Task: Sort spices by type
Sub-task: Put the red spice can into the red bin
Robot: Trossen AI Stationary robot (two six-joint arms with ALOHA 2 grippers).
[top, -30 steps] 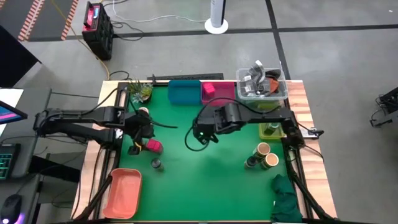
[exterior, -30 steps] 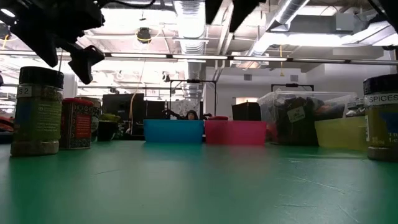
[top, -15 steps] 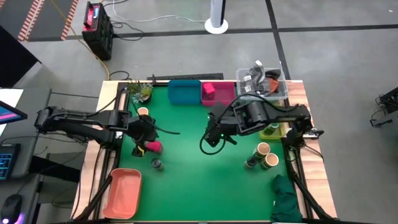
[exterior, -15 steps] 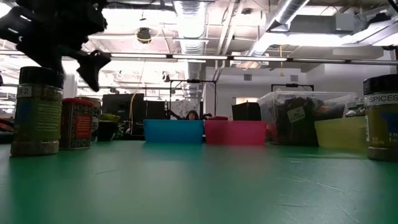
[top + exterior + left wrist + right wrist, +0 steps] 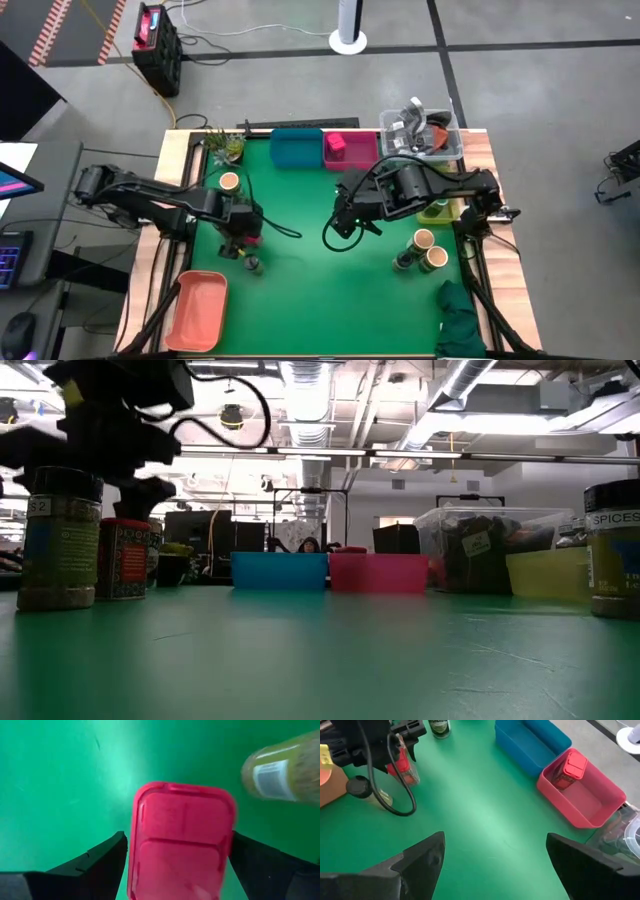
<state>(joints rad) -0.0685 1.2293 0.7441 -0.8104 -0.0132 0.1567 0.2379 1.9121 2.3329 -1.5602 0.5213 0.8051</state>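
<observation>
A magenta-pink pack (image 5: 182, 840) stands on the green mat, with a grey-lidded jar (image 5: 252, 263) just nearer. My left gripper (image 5: 177, 842) is open and points down over the pack, one finger on each side of its lid. The low view shows the same gripper (image 5: 140, 470) above the pack (image 5: 125, 560) and the jar (image 5: 60, 540). A tan-topped jar (image 5: 229, 182) stands farther back. My right gripper (image 5: 343, 217) hovers open over mid-table. Two tan-topped jars (image 5: 430, 248) and a dark-lidded one (image 5: 403, 262) stand at the right. Another magenta pack (image 5: 568, 767) sits in the pink bin (image 5: 600, 802). My left gripper comes from above, pointing down, with its fingers (image 5: 105, 857) close on both sides of the magenta pack's lid (image 5: 150, 820). I cannot tell whether they touch it. The pack stands upright on the mat.
A blue bin (image 5: 296, 147), a clear tub of clutter (image 5: 420, 135) and a yellow-green bin holding a green jar (image 5: 435, 208) line the far and right sides. A potted plant (image 5: 225, 145) is far left, an orange tray (image 5: 200, 308) near left, a green cloth (image 5: 460, 320) near right.
My left gripper has come straight down over the magenta pack until its fingers straddle it. My right gripper has shifted toward the table's right, then stayed still. The pack and jars have kept their places.
</observation>
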